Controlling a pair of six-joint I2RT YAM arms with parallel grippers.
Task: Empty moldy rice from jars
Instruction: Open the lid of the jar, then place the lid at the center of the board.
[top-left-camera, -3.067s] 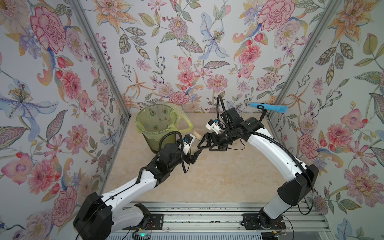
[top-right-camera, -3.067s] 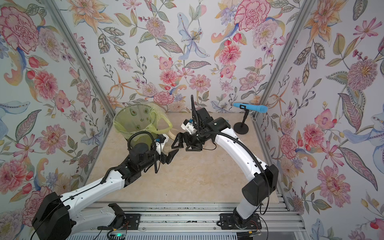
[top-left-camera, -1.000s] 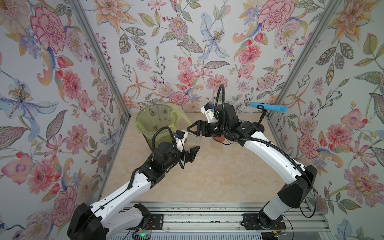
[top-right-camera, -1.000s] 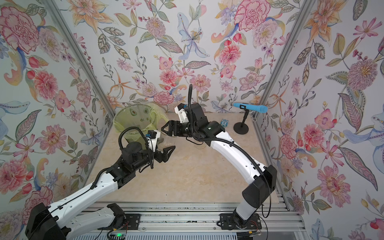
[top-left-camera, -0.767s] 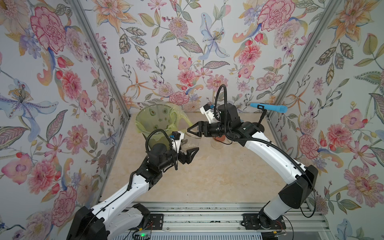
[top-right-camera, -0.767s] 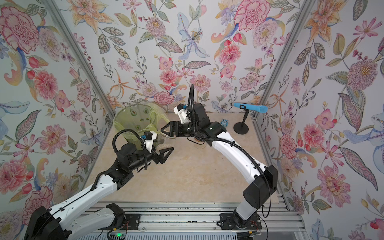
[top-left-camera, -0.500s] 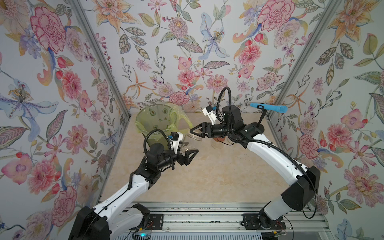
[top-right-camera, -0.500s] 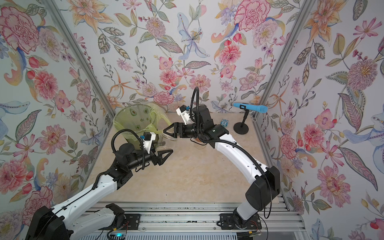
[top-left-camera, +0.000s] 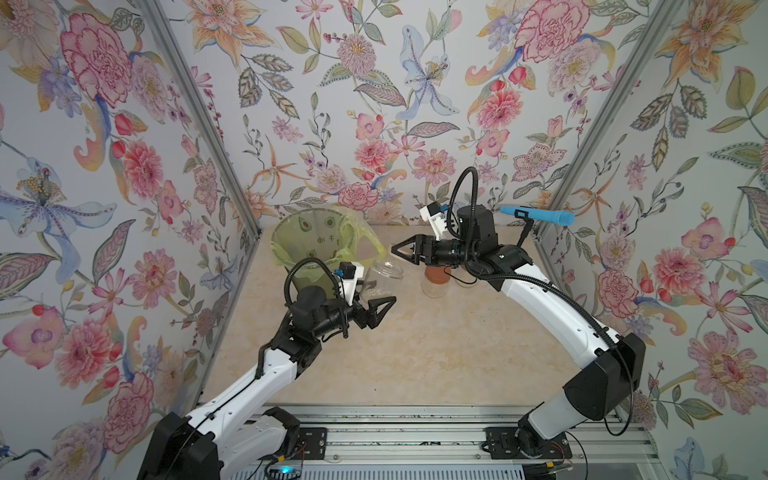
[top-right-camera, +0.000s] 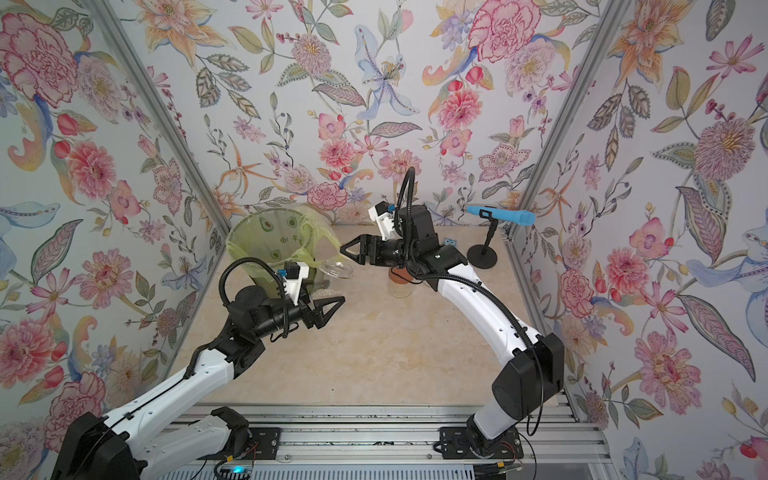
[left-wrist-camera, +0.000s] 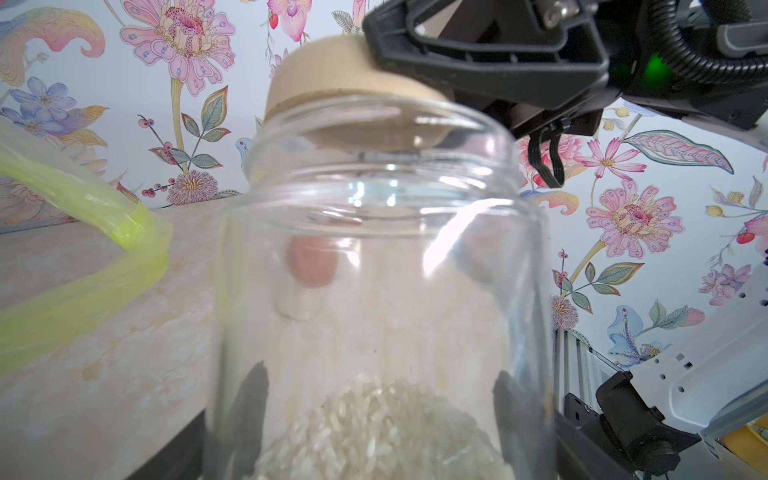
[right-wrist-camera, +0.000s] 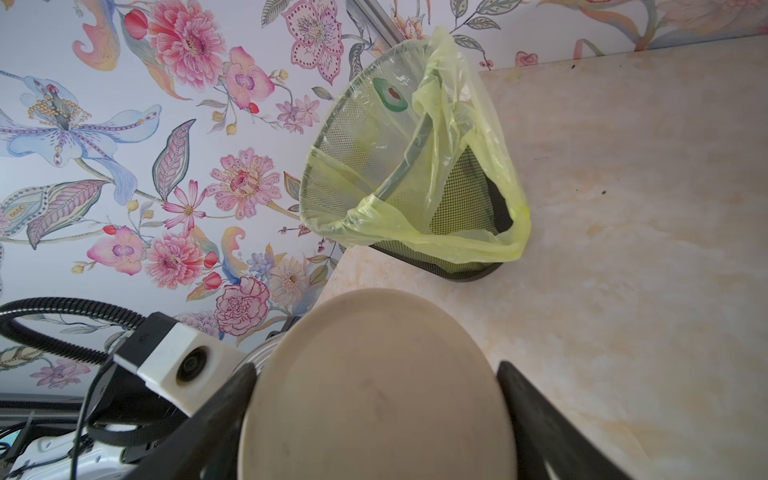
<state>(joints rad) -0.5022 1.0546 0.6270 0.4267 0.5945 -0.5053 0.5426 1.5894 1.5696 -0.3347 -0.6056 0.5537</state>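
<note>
My left gripper (top-left-camera: 387, 302) (left-wrist-camera: 379, 399) is shut on an open clear glass jar (top-left-camera: 385, 274) (left-wrist-camera: 378, 249), held upright near the green bin. Moldy rice (left-wrist-camera: 374, 424) lies as an off-white grainy heap in the jar's bottom. My right gripper (top-left-camera: 395, 248) (right-wrist-camera: 374, 374) is shut on the jar's round beige lid (right-wrist-camera: 374, 386) (left-wrist-camera: 332, 75), which hangs just above the jar's mouth and apart from it. A second jar (top-left-camera: 435, 283) (top-right-camera: 400, 286) with a reddish-brown lid stands on the table under the right wrist.
The mesh bin (top-left-camera: 316, 241) (top-right-camera: 270, 237) (right-wrist-camera: 415, 174) with its yellow-green liner stands at the back left, close behind the held jar. A blue microphone (top-left-camera: 540, 215) on a black stand (top-right-camera: 482, 259) sits at the back right. Flowered walls close in three sides.
The right gripper has lifted the beige lid away from the jar and risen slightly. The left gripper keeps hold of the jar and has drawn back a little.
</note>
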